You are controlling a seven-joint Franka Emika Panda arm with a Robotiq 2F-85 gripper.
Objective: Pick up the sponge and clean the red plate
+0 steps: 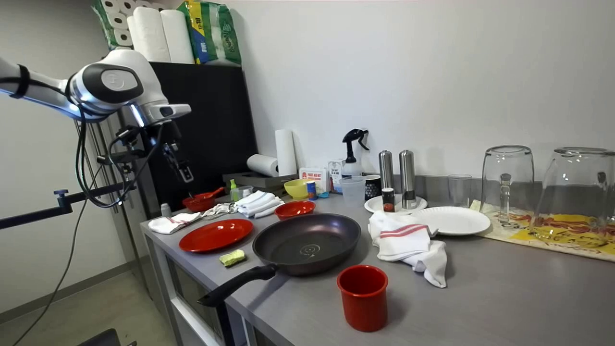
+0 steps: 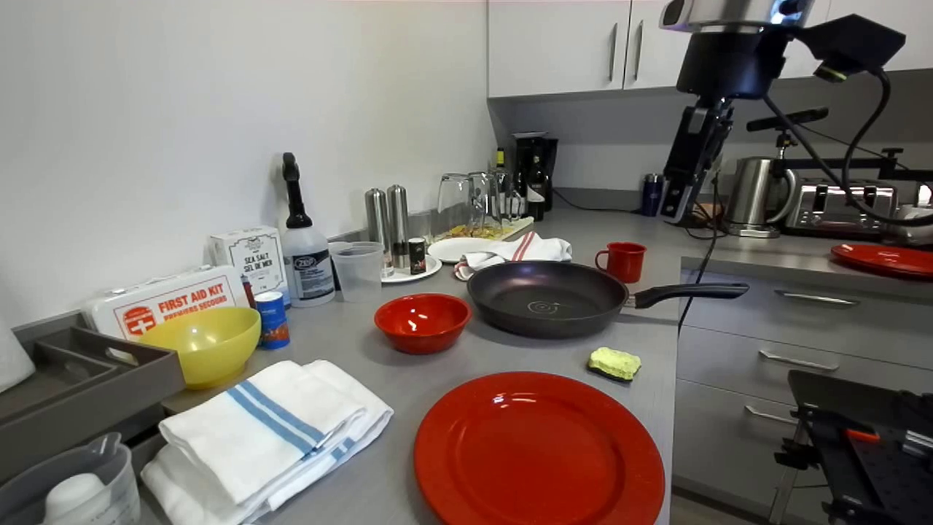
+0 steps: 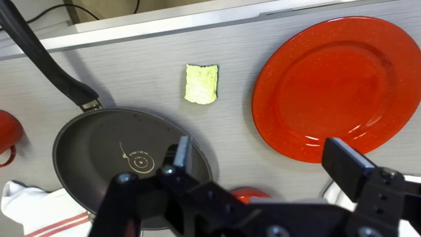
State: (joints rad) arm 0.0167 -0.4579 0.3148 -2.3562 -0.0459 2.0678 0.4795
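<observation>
The yellow-green sponge with a dark underside lies flat on the counter in both exterior views point(image 1: 232, 258) point(image 2: 614, 363) and in the wrist view point(image 3: 201, 84). The glossy red plate lies beside it in both exterior views point(image 1: 216, 235) point(image 2: 539, 456) and in the wrist view point(image 3: 332, 89). Nothing lies on the plate. My gripper point(image 3: 258, 149) is open and empty, its two fingers wide apart. In both exterior views the gripper point(image 1: 184, 174) point(image 2: 675, 204) hangs high above the counter, well apart from sponge and plate.
A black frying pan point(image 1: 307, 240) stands near the sponge, its handle point(image 3: 56, 69) reaching past the counter edge. A small red bowl point(image 2: 423, 323), a tall red cup point(image 1: 363, 298), folded towels point(image 2: 270, 430) and a yellow bowl point(image 2: 208, 343) stand around. The counter's front edge runs close to the sponge.
</observation>
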